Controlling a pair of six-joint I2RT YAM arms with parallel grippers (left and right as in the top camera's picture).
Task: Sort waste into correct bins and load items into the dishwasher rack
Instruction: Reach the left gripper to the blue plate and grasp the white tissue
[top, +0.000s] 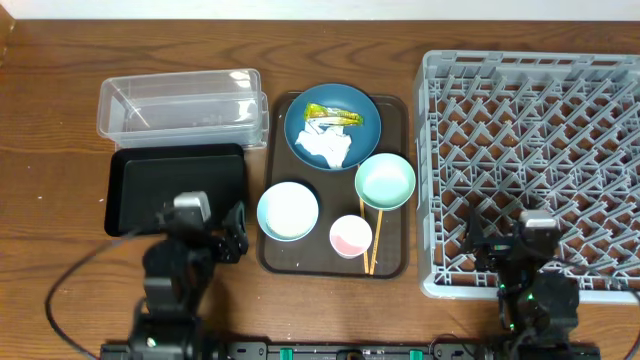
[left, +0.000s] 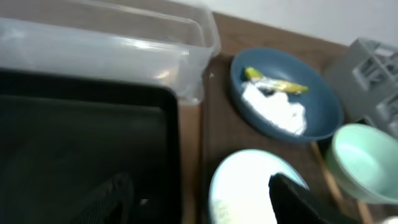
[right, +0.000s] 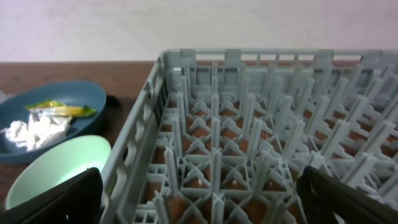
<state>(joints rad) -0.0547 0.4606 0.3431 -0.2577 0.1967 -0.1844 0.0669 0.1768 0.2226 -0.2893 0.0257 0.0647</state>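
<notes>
The dark blue dish (top: 332, 124) on the brown tray holds the yellow-green wrapper (top: 335, 118) and the white tissue (top: 326, 148); both show in the left wrist view (left: 277, 83) (left: 277, 111). The mint green bowl (top: 385, 180), pale blue-white bowl (top: 288, 210), pink-white cup (top: 351, 236) and chopsticks (top: 374, 238) lie in front of it. The grey rack (top: 535, 150) stands on the right. The clear tub (top: 182, 104) and black tray (top: 178, 186) are on the left. My left gripper (left: 199, 202) is open above the black tray's near edge. My right gripper (right: 199, 199) is open over the rack's front edge. No rice shows.
The brown serving tray (top: 300, 262) sits between the bins and the rack. Bare wooden table lies at the far left and along the back edge, by the white wall.
</notes>
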